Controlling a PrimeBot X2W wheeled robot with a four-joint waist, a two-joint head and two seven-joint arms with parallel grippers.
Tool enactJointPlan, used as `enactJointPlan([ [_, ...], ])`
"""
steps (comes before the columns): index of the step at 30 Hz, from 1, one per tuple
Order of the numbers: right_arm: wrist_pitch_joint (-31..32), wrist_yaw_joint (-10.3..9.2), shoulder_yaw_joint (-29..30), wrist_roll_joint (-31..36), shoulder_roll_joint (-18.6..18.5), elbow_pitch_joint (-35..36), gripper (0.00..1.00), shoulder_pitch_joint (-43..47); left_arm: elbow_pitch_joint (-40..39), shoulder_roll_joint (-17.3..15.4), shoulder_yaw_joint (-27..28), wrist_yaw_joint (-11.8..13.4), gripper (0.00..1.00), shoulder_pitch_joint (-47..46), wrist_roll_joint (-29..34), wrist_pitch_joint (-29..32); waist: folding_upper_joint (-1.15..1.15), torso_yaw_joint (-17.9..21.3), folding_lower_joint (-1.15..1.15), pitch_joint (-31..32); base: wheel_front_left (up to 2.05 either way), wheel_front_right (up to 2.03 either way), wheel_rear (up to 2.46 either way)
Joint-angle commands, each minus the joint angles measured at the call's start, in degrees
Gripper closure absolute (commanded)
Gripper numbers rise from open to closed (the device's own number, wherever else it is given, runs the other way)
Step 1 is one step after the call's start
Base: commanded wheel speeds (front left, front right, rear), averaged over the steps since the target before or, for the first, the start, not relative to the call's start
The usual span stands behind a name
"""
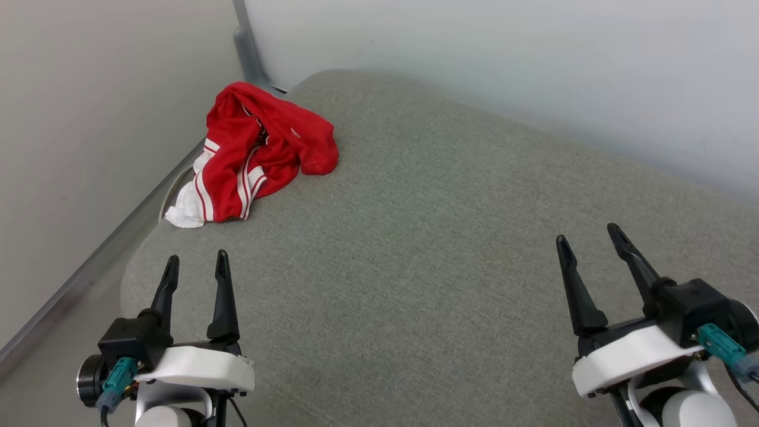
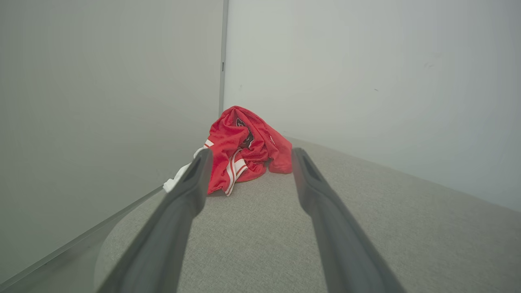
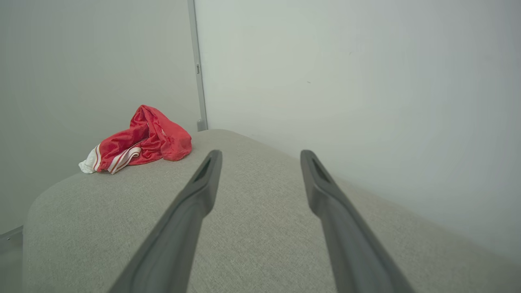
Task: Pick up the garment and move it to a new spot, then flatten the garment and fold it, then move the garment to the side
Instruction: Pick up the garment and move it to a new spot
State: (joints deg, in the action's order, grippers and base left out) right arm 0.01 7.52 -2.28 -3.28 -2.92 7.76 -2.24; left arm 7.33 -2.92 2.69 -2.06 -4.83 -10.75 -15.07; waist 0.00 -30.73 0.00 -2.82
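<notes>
Far left: pale wall (image 1: 89, 118), grey metal rail (image 1: 89, 264) along its foot. Low on the left, left end effector (image 1: 197, 256), fingers spread apart, gripping nothing, poised over the near left corner of the grey cushion (image 1: 415, 267). Well ahead of it, toward the far left corner of that cushion: the jersey (image 1: 261, 154), crumpled in a loose red heap, untouched. White hem and red-and-white stripes spilling over the cushion's left edge toward the rail; red bulk bunched higher on the side nearer the corner post (image 1: 249, 47). Seen along the left fingers, straight ahead between the two tips, with a dark print showing in a fold near the top. Across the middle, plain grey fabric. Behind it, a pale back wall (image 1: 504, 59). Low on the right, right end effector (image 1: 586, 232), likewise spread wide and holding nothing, over the near right part of the cushion, well apart from the jersey. Seen along the right fingers, jersey off to the upper left, by the corner.
</notes>
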Motion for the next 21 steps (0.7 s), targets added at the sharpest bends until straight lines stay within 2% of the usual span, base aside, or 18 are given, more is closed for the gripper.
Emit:
enactJointPlan([
  [1, 0.1, -0.06, -0.7, 0.4, 0.1, -0.3, 0.0, -1.4, -0.8, 0.0, 0.2, 0.6, 0.0, 0.9, -0.4, -0.2, 0.0, -0.4, 0.0, -0.6, 0.0, 0.0, 0.0],
  [14, -0.7, -0.06, -2.6, 0.1, -0.3, -3.6, 0.0, -5.0, -3.1, 0.1, 0.8, 2.0, 0.0, 1.7, -0.9, -0.2, 0.0, -0.7, 0.0, -1.5, 0.0, 0.0, 0.0],
  [21, -0.9, -0.06, -1.3, 0.4, -0.3, -3.4, 0.0, -3.8, -0.6, 0.1, 2.3, 0.2, 0.0, -2.0, -0.4, -0.2, 0.0, -0.5, 0.0, -1.7, 0.0, 0.0, 0.0],
])
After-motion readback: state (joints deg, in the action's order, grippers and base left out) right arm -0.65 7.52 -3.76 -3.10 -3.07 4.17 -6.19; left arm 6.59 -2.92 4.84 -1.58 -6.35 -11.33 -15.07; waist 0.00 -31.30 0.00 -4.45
